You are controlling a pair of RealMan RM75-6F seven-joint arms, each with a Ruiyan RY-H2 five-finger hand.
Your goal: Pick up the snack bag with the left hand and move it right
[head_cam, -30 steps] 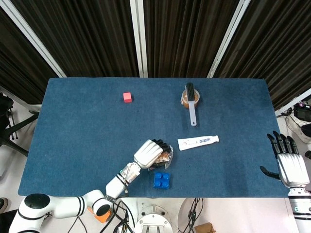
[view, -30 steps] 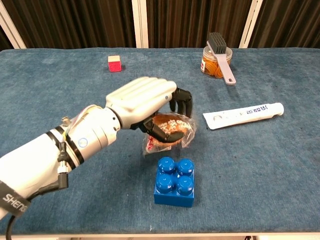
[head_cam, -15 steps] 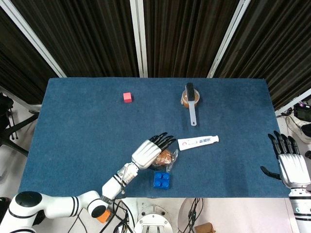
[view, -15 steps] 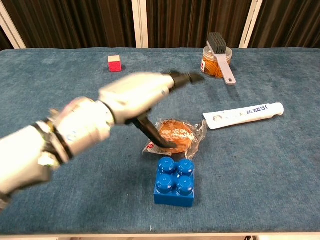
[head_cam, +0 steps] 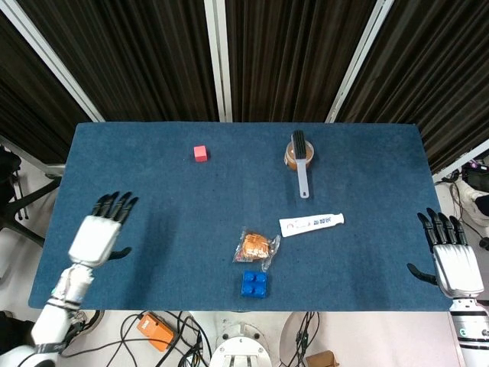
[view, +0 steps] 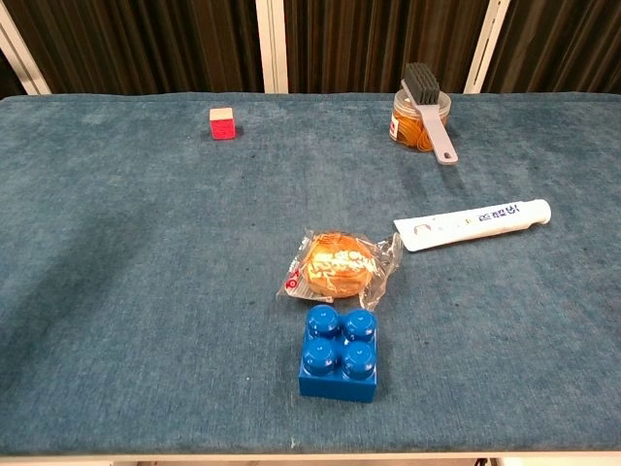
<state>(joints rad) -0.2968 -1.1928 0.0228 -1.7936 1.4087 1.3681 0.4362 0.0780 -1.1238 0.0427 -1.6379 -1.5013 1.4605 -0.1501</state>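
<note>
So the snack bag is just lying flat on the blue worktop, a bit toward the near edge and roughly in the middle, with nothing touching it. In the chest view the snack bag shows a clear wrapper with a round orange snack inside and a red bit at its left corner. Just in front of it sits a blue building brick, studs up, very close to the bag but I can't tell if they actually touch; in the chest view the brick looks just shy of the wrapper's edge. The white tube lies on its side right of the bag, near it but apart, running left to right. Further back there's a small jar with a brush laid across its top, handle pointing toward the near edge. A little red cube sits by itself toward the far left, well apart from everything else. The left hand is way off at the left side of the worktop, far from the bag, palm down with the fingers spread and holding nothing. The right hand is off past the right edge, also empty with fingers spread apart. Neither hand shows up in the chest view.
</note>
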